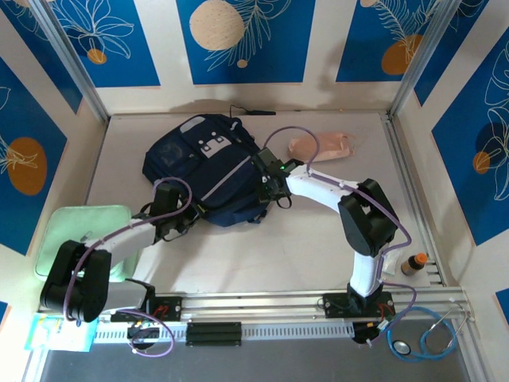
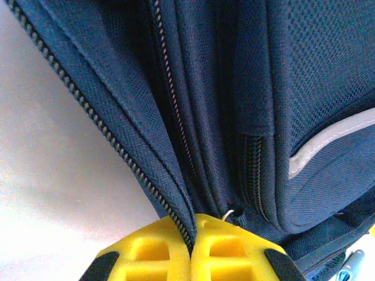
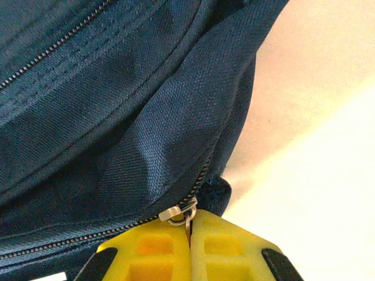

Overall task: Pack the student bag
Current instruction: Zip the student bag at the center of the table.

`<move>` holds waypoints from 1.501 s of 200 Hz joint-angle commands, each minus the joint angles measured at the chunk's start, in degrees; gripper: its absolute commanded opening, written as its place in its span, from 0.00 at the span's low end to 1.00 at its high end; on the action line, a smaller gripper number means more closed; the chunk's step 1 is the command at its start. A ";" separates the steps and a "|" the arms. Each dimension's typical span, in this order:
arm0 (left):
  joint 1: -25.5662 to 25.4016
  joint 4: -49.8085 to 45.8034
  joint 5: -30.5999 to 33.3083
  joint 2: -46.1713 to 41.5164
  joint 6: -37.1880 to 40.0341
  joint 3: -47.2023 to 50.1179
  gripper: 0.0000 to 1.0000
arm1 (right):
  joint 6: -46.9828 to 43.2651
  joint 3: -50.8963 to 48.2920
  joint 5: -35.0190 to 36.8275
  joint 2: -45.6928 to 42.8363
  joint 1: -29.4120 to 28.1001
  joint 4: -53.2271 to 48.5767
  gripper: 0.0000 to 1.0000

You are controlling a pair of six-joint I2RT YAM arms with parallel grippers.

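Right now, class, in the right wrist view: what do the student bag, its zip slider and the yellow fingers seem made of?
The student bag: woven synthetic-looking fabric, matte navy; the weave shows. Its zip slider: probably metal, pale, shiny. The fingers of the right pincer: likely moulded plastic, smooth yellow with recessed cells.

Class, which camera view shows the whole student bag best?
Top external: the entire student bag lies on the table, most of the outline visible. Left wrist view: close-up fabric and zipper teeth. Right wrist view: one corner with a silver zipper slider.
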State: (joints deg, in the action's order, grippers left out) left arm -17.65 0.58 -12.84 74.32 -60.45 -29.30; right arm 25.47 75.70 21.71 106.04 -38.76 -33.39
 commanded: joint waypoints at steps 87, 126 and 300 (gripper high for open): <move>7.70 -9.28 5.72 12.44 15.36 -17.08 0.20 | 1.33 -7.71 -26.27 -3.29 -13.15 8.14 0.00; 9.76 -18.94 9.73 7.27 17.80 -16.95 0.44 | 2.03 2.20 -30.65 3.30 -14.41 11.95 0.00; 1.90 -22.68 5.43 2.78 -3.39 -13.50 0.43 | 3.29 4.81 -34.12 4.96 -15.46 15.87 0.00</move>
State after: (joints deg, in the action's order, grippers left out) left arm -15.20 -23.14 -10.48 75.55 -61.73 -43.38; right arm 28.99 80.86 -9.28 111.92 -52.93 -19.70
